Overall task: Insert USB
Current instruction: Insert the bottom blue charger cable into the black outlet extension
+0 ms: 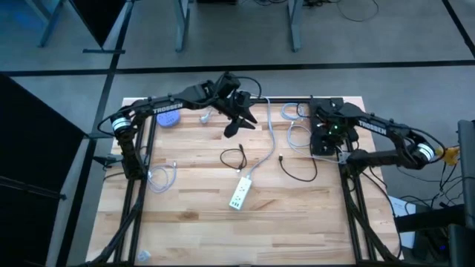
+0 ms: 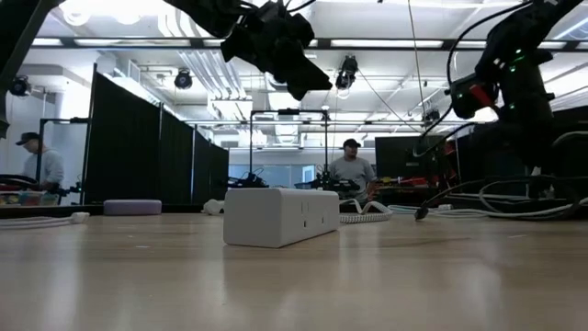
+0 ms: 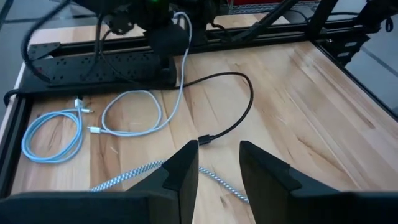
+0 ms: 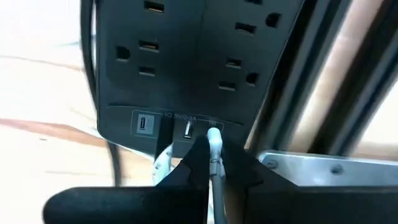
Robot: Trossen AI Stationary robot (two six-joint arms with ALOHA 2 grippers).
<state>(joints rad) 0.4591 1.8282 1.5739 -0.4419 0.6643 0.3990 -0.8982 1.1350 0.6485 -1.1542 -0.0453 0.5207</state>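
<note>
Right gripper [image 4: 210,163]: pressed together on a thin white USB cable [image 4: 215,155], its plug held at the port row of the black plastic power strip [image 4: 186,68] at the table's far right.
Left gripper [image 3: 219,163]: raised above the table's far middle, fingers partly spread, nothing pinched.
Wooden table [image 1: 297,215]: a white rectangular power strip [image 1: 238,193] and a loose black cable [image 3: 230,106] are seen lying on it.

Two matte black jointed arms with white "TROSSEN" lettering, silver-ringed joints and looping black cables; the left gripper [image 3: 217,171] has wedge-shaped dark fingers [image 3: 181,168].
</note>
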